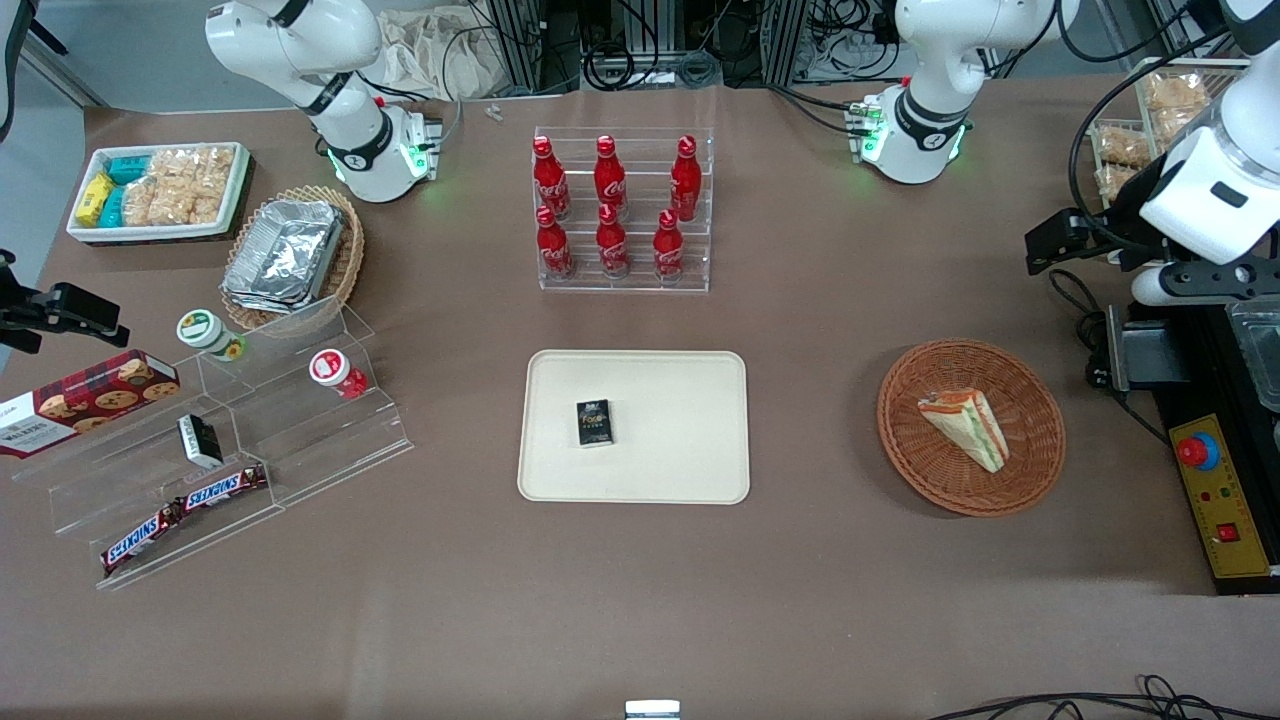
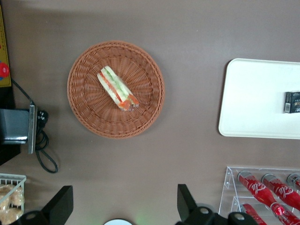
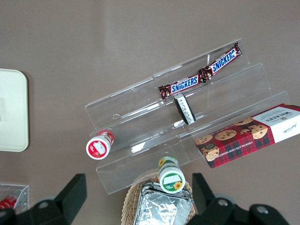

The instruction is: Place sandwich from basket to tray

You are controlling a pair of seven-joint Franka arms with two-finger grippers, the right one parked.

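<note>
Sandwich point(image 1: 966, 425) lies on its side in the round brown basket point(image 1: 1020, 470), toward the working arm's end of the table; filling edge shows green and orange-red stripes. In the left wrist view the sandwich point(image 2: 117, 88) sits near the basket's middle, touching the weave point(image 2: 93, 108) and nothing else.

Gripper point(image 2: 125, 208) is held high above the table, over bare cloth between the basket and the working arm's base. Fingers point(image 2: 61, 206) spread wide apart, nothing between them. It is well apart from the sandwich, no contact.

Tray point(image 1: 680, 460) lies flat mid-table, nearer the front camera than the rack of red bottles point(image 1: 612, 205). One small black box point(image 1: 594, 422) rests on it; the box's end shows in the wrist view too point(image 2: 292, 101). Basket and tray are well apart, bare table between them.

Toward the parked arm's end: clear stepped stand point(image 1: 300, 430) with two Snickers bars point(image 1: 185, 510), a cookie box point(image 1: 85, 400) and two small cups point(image 1: 212, 334).
</note>
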